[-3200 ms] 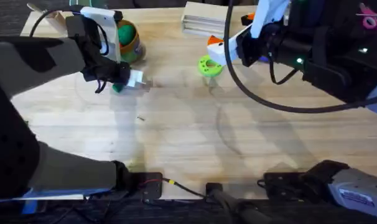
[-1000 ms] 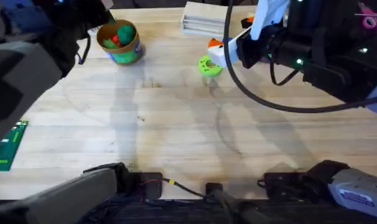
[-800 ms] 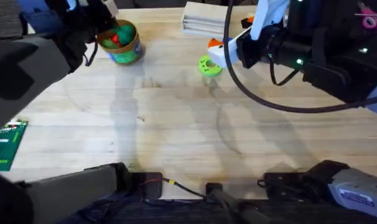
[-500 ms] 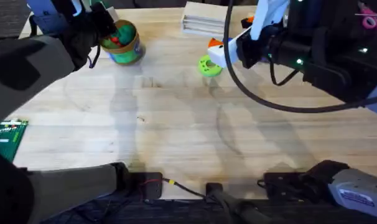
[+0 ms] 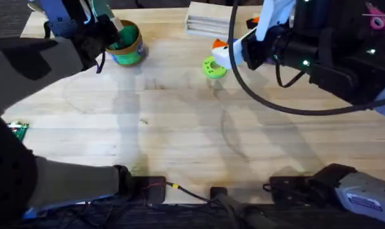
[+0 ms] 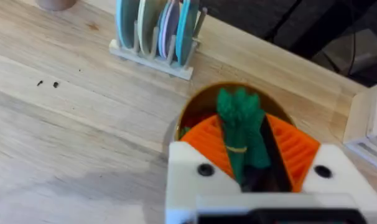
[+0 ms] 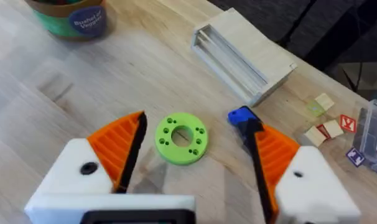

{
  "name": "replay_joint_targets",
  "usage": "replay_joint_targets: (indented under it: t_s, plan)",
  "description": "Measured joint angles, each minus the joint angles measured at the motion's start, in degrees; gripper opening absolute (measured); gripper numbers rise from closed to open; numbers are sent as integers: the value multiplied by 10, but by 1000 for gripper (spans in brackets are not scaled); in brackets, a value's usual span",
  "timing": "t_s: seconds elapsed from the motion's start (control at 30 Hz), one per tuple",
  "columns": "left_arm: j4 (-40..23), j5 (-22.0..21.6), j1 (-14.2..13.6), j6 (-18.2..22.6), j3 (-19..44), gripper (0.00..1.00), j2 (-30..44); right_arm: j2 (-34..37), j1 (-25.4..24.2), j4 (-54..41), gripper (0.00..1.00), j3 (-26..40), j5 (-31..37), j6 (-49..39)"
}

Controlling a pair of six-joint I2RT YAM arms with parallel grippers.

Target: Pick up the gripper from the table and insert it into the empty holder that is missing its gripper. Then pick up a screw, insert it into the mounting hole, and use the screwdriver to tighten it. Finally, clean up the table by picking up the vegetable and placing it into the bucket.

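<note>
Now vegetable point(image 6: 243, 134) clamped upright between left gripper's point(image 6: 254, 168) orange pads, directly over bucket point(image 5: 128, 45) at table's point(image 5: 180, 127) far left. Plate rack point(image 6: 156, 31) just beyond bucket. Right gripper point(image 7: 195, 155) hung with jaws wide apart, empty, above green disc point(image 7: 181, 137), near blue piece point(image 7: 240, 117).

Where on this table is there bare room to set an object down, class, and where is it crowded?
Free: the wide wood middle of the table, between the bucket, the green disc and the near edge. Crowded: the far edge, with the left gripper holding the vegetable over the bucket, the wooden block and the right gripper.
</note>
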Motion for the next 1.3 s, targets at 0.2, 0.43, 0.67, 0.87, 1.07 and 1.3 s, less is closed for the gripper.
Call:
replay_joint_targets:
  t_s: [0.2, 0.43, 0.67, 0.87, 1.07, 1.3]
  plan:
    - [1, -1, 0, -2, 0, 544, 0, 0, 0, 1, 993, 0, 0, 0]
    - [-1, 18, 0, 3, 0, 966, -5, 0, 0, 1, 993, 0, 0, 0]
    - [-53, 25, 0, 59, 0, 995, -101, 0, 0, 1, 993, 0, 0, 0]
    - [-185, 41, -24, 156, 0, 995, -233, 0, 0, 9, 994, 0, 0, 0]
    - [-322, 53, -94, 238, 0, 567, -357, -12, 0, 5, 993, 0, 0, 0]
    - [-425, 59, -141, 269, 0, 17, -499, -90, 0, -43, 992, -1, 0, 6]
